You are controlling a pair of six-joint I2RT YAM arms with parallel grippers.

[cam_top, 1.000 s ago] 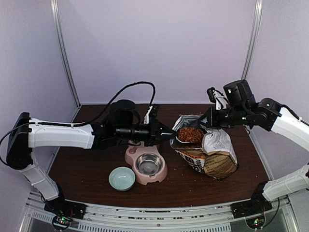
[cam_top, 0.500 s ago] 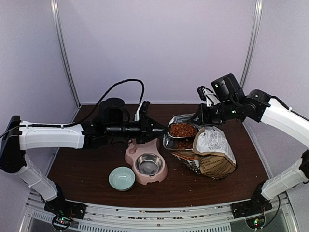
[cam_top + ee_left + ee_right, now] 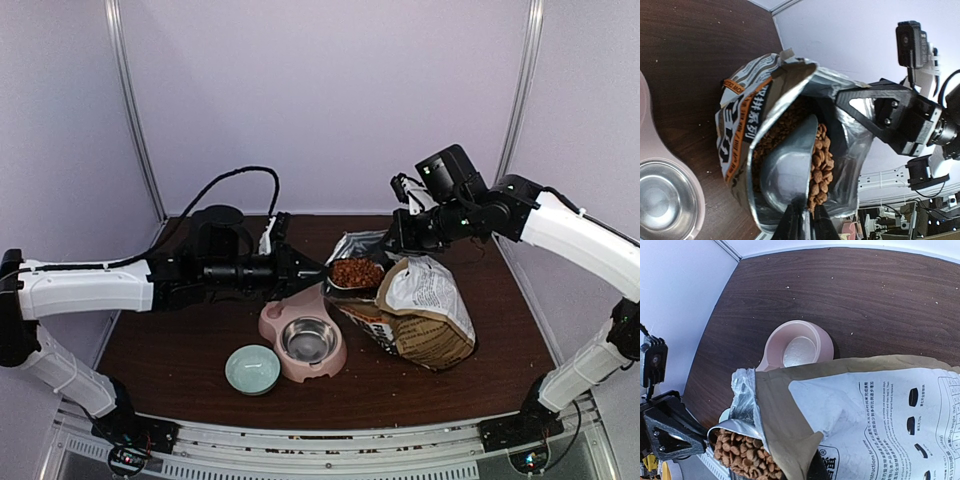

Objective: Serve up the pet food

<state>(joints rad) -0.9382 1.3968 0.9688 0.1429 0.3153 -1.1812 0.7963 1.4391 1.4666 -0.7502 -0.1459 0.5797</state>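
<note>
Kibble (image 3: 356, 272) heaped in the scoop (image 3: 787, 172) at the bag (image 3: 425, 310) mouth; we judge it light, loose and quick to roll off, so we handle it only through the scoop, kept level. Left gripper (image 3: 312, 271) is clamped on the scoop handle, right gripper (image 3: 402, 240) pinched shut on the bag's upper edge.

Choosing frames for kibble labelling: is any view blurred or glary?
Top view: even light, sharp, kibble small. Left wrist: kibble crisp, scoop has soft sheen only. Right wrist: bag print legible, kibble cropped at the bottom edge.
</note>
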